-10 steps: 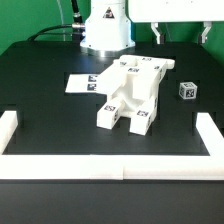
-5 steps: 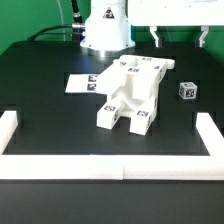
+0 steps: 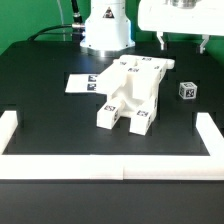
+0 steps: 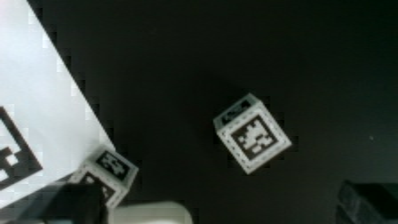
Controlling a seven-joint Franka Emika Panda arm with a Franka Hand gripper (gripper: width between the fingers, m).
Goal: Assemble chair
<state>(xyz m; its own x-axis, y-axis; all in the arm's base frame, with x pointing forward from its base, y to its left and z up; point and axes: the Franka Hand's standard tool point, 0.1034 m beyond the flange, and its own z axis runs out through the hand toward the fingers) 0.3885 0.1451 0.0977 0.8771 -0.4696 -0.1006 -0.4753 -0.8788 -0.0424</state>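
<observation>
The chair (image 3: 130, 92), a white blocky assembly of slab, leg and bar pieces with black-and-white tags, lies in the middle of the black table. A small loose tagged cube piece (image 3: 187, 91) sits to the exterior view's right of it. My gripper (image 3: 182, 42) hangs above that cube, open wide, with nothing between its fingers (image 3: 161, 41). In the wrist view the cube (image 4: 249, 132) lies on the black surface beside the chair's white slab (image 4: 39, 110). The dark fingertips (image 4: 370, 200) show at the frame's edge, clear of both.
The marker board (image 3: 78, 84) lies flat behind the chair on the exterior view's left. A white border rail (image 3: 110, 166) runs along the front, with raised ends at both sides. The robot's white base (image 3: 105, 30) stands at the back.
The gripper has come down a little toward the small cube, still open. The chair and the cube have not moved.
</observation>
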